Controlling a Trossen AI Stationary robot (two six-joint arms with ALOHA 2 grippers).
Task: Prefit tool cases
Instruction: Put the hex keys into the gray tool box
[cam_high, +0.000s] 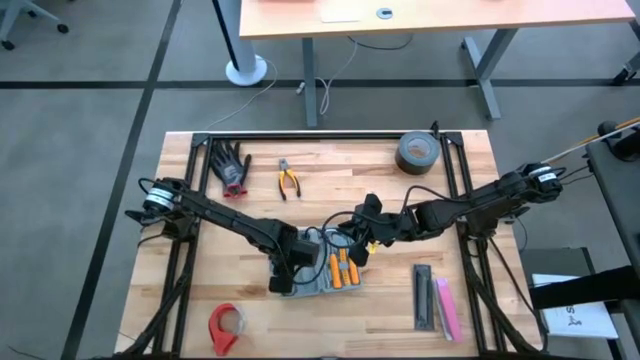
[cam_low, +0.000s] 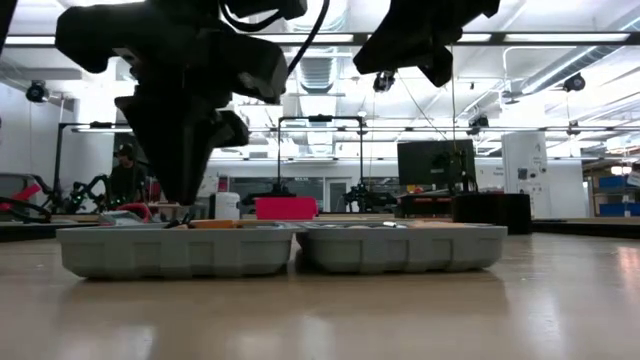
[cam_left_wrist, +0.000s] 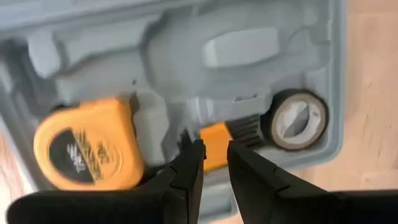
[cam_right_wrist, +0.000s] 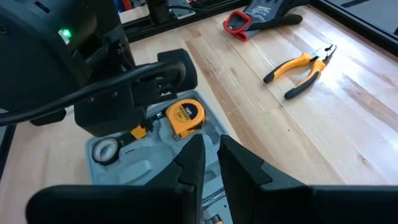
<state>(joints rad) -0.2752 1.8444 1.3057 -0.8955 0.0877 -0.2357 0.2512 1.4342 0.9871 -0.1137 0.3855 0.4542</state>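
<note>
Progress looks partial: the tool case (cam_high: 315, 272) lies open and flat near the middle of the wooden surface (cam_high: 330, 160), and some slots of its grey moulded tray are already filled. A yellow tape measure (cam_left_wrist: 87, 144) sits in its recess, a small roll of tape (cam_left_wrist: 297, 120) fills a round pocket at one corner, and 2 or 3 orange-handled tools (cam_high: 342, 268) lie in the other half. The left tool (cam_left_wrist: 214, 163) is down inside the tray, its fingers a narrow gap apart around the end of a small yellow-and-black piece (cam_left_wrist: 225, 135) between the tape measure and the roll; whether they actually pinch it I cannot tell. The right tool (cam_right_wrist: 210, 154) hovers above the case with its fingers nearly together and nothing clearly visible between them. Several moulded slots remain bare. Out on the surface, yellow-handled pliers (cam_high: 288, 180), a black and red glove (cam_high: 232, 166), a roll of dark tape (cam_high: 418, 152), a red tape dispenser (cam_high: 226, 326) and narrow black and pink bars (cam_high: 436, 298) lie well apart from the case, so fitting seems roughly midway at best.
</note>
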